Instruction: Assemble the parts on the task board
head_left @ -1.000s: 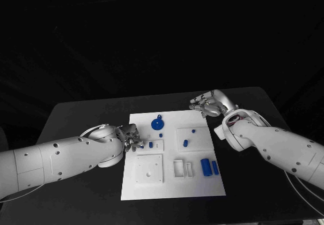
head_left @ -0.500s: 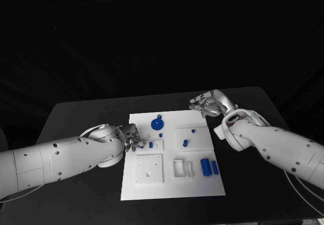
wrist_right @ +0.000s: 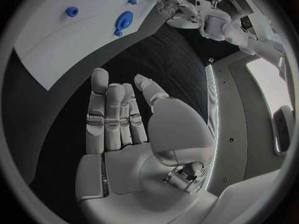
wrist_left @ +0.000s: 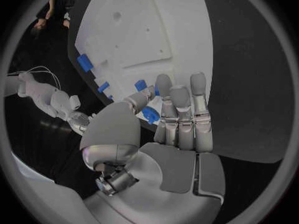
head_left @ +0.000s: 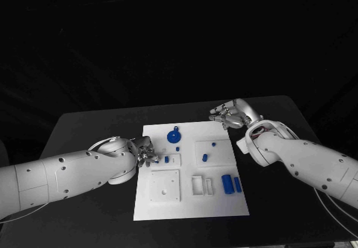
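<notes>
Board (head_left: 190,206) of white plate lies in the middle of the black table (head_left: 89,129) before me, long side running away from my body. On it, near the far edge, sits a round blue disc part (head_left: 173,137) with a small tab. Toward my right side of the plate a small blue peg (head_left: 213,144) and a small blue ring (head_left: 204,157) sit on a raised white square. Nearer to me, by the plate's right edge, two upright blue blocks (head_left: 231,184) stand side by side next to white rectangular frames (head_left: 201,186). A square white panel (head_left: 164,186) occupies the near left part of the plate.

My left hand (head_left: 145,151) is at the plate's left edge, over the small white block there. In the left wrist view my left hand (wrist_left: 168,129) has its thumb and a fingertip closed on a small blue part (wrist_left: 151,115), the other fingers lying straight and close together above the plate. In the head view another short blue piece (head_left: 166,159) stands just beside those fingers.

My right hand (head_left: 229,115) is off the plate, above the bare table past its far right corner. From the right wrist view, my right hand (wrist_right: 134,129) holds nothing, palm flat, fingers extended and the thumb apart from them.
</notes>
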